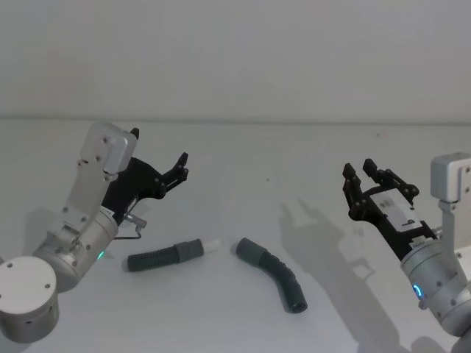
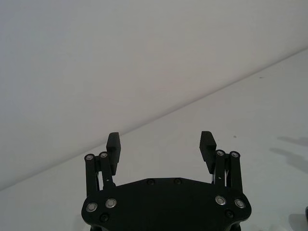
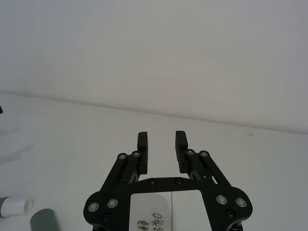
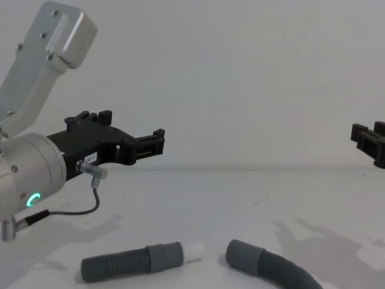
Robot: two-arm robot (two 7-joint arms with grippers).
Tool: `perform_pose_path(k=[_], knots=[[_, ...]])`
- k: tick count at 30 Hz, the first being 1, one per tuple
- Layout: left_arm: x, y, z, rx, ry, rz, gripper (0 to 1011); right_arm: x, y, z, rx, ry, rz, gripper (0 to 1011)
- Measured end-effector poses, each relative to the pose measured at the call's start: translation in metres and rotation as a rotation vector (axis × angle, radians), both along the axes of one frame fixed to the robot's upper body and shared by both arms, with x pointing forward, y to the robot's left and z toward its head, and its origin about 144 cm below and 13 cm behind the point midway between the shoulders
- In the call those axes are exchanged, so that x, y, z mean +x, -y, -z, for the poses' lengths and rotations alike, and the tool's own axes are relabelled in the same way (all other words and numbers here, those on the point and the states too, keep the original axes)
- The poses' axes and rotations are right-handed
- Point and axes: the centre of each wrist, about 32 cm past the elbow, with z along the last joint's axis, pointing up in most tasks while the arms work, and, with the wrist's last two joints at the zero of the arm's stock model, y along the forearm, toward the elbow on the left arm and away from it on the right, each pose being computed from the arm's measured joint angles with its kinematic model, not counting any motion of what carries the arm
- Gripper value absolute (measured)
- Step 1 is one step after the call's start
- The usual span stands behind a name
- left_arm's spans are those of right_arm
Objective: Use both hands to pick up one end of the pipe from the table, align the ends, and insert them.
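Your left gripper (image 1: 182,165) has its fingers spread wide and empty, left of centre in the head view. Your right gripper (image 1: 359,170), at the right, shows a narrower gap, also empty. No step is done yet. The pipe (image 1: 283,276) lies on the table (image 1: 235,162) at lower centre, its white tip (image 1: 212,243) near the socket cuff (image 1: 250,251) but apart. A thin cable loop (image 1: 132,229) hangs nearby, and nothing blocks either approach.

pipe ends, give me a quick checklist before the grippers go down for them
1. Left gripper open, empty: ok.
2. Right gripper empty, but only partly open: not ok.
3. White-tipped end lying free on the table, on the left gripper's side: ok.
4. Socket end lying free, on the right gripper's side: ok.
5. Alignment: not ok, the two lie apart and at an angle.
6. Reach: not ok, both grippers hang above the table.
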Motion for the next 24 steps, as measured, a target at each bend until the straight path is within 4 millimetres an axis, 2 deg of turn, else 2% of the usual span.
perform_pose_path(k=[24], knots=[[0.0, 0.0, 0.0, 0.0, 0.0, 0.0, 1001, 0.0, 0.0, 0.0, 0.0, 0.0, 0.0, 332]])
